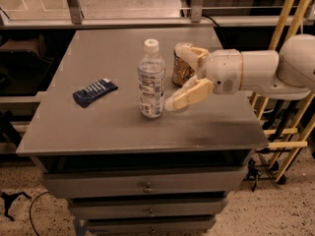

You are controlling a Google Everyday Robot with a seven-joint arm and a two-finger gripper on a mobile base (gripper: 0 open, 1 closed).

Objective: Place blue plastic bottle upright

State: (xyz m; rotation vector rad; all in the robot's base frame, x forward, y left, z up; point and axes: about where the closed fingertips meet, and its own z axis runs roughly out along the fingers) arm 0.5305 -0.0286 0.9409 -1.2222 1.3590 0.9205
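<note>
My claw [176, 76] hangs with its fingers spread apart, gripping nothing. The bottle [151, 82] stands upright just left of it, the can [184, 69] close behind.

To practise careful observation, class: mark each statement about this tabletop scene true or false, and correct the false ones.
1. The blue plastic bottle stands upright on the table. True.
2. The tool is shut on the bottle. False: it is open, beside the bottle.
3. The tan can is taller than the bottle. False: the bottle is taller.
4. The dark blue bar lies flat, apart from the bottle. True.
</note>
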